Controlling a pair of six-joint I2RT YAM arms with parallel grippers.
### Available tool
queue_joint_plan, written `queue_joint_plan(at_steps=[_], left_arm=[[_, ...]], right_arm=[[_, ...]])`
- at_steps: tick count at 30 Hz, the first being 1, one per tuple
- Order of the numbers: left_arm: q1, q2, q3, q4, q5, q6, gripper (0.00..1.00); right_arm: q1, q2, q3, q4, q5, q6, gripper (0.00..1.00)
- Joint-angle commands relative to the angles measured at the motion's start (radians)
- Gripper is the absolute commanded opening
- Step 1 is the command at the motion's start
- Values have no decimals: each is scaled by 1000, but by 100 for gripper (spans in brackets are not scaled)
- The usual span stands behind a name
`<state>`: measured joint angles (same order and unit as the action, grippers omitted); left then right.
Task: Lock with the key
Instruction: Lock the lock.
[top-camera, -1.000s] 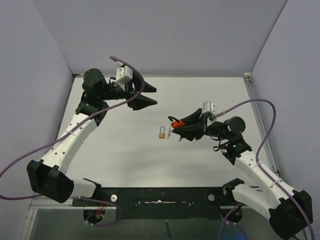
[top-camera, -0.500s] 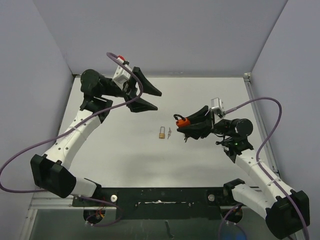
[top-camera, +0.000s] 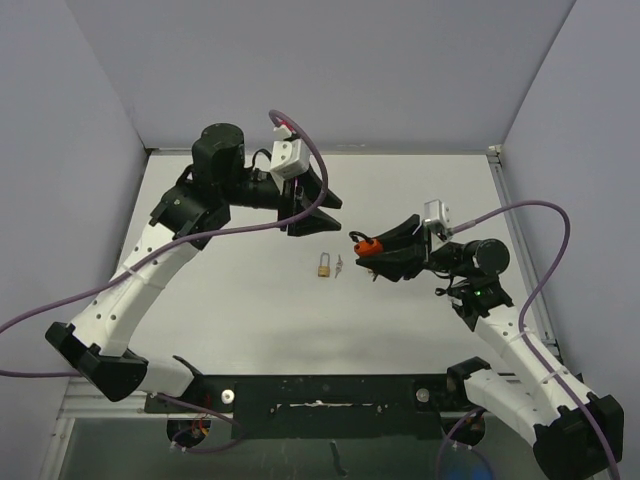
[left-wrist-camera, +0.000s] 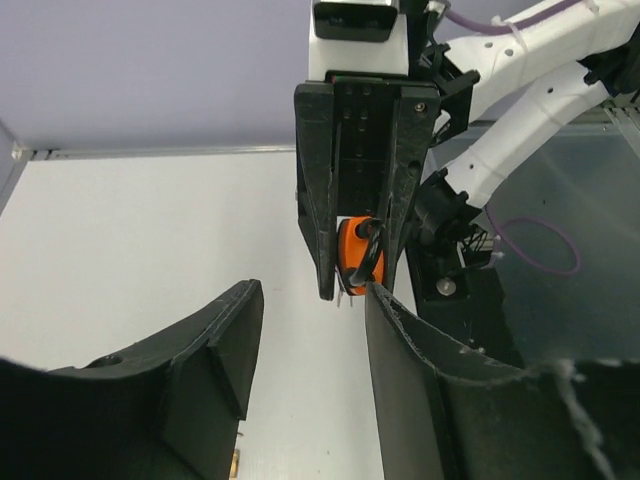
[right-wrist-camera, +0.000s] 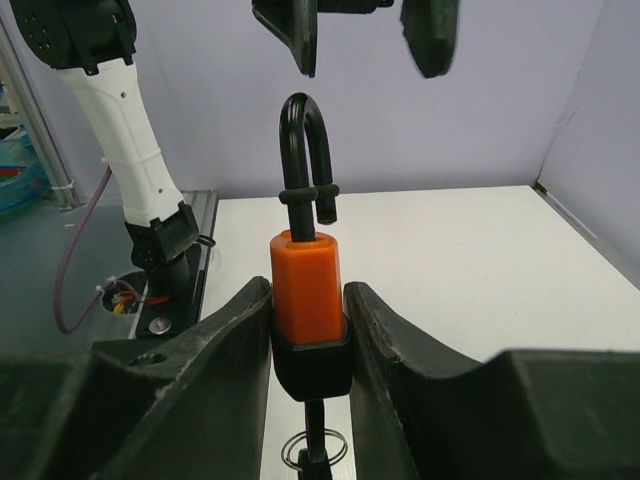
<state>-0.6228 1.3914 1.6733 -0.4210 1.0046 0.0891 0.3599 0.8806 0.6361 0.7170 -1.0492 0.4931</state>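
Observation:
My right gripper (top-camera: 374, 250) is shut on an orange padlock (top-camera: 368, 244) and holds it above the table. In the right wrist view the padlock (right-wrist-camera: 307, 285) stands between the fingers. Its black shackle (right-wrist-camera: 304, 150) is raised and open. A key with a wire ring (right-wrist-camera: 315, 452) hangs from its underside. My left gripper (top-camera: 322, 212) is open and empty, up and left of the padlock, pointing at it. In the left wrist view the padlock (left-wrist-camera: 358, 262) shows just beyond my left gripper (left-wrist-camera: 312, 295).
A small brass padlock (top-camera: 324, 266) and a bunch of loose keys (top-camera: 339, 266) lie on the white table (top-camera: 250, 300), left of and below the right gripper. Grey walls close in the back and sides.
My left arm has swung right and turned its open gripper toward the orange padlock. My right gripper has drawn back to the right a little, still holding the padlock.

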Motion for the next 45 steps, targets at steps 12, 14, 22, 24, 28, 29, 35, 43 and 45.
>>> queue_joint_plan(at_steps=[12, 14, 22, 24, 28, 29, 35, 43, 45], left_arm=[[-15, -112, -69, -86, 22, 106, 44], [-16, -108, -72, -79, 17, 112, 44], [-32, -60, -63, -107, -6, 130, 42], [-46, -41, -45, -139, -31, 144, 41], [-83, -20, -12, -219, -64, 189, 38], [-89, -21, -12, -227, -73, 195, 38], [-96, -29, -11, -241, -92, 199, 36], [-104, -40, -9, -253, -95, 207, 32], [-105, -36, -3, -262, -95, 208, 27]], right_arm=[[12, -31, 55, -73, 50, -55, 0], [21, -20, 57, -67, 38, -47, 0], [85, 1, 91, -158, 23, -99, 0], [105, 5, 99, -182, 28, -120, 0], [124, 8, 108, -220, 51, -151, 0], [126, 9, 109, -221, 53, -154, 0], [130, 18, 112, -231, 65, -165, 0], [131, 12, 112, -249, 90, -179, 0], [130, 11, 112, -248, 93, -179, 0]])
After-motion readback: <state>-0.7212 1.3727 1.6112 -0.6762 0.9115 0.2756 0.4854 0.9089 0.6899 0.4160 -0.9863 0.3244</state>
